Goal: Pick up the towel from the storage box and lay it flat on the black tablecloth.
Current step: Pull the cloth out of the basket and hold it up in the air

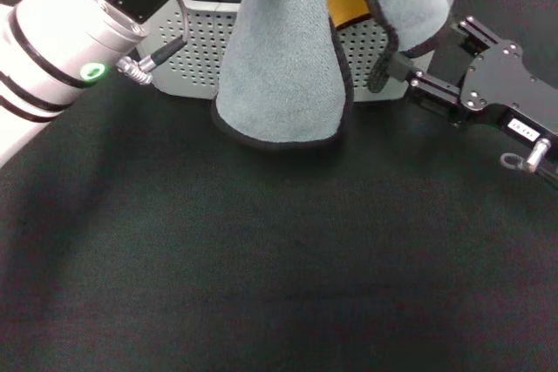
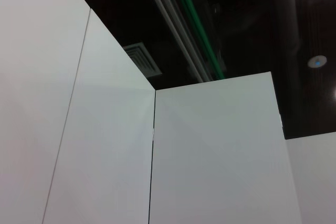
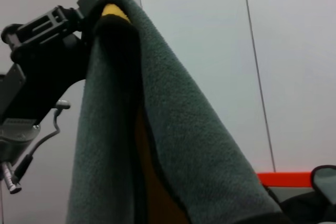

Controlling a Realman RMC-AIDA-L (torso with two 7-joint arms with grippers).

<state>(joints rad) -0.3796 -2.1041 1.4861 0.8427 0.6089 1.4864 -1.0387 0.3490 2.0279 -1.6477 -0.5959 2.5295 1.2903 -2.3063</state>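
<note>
hanging towel (image 1: 283, 67) before storage box (image 1: 196, 50)

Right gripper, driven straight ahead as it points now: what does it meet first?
The towel, hung from the left gripper above: the right gripper points at its black-edged side fold, seemingly right there. The storage box wall lies behind.
</note>
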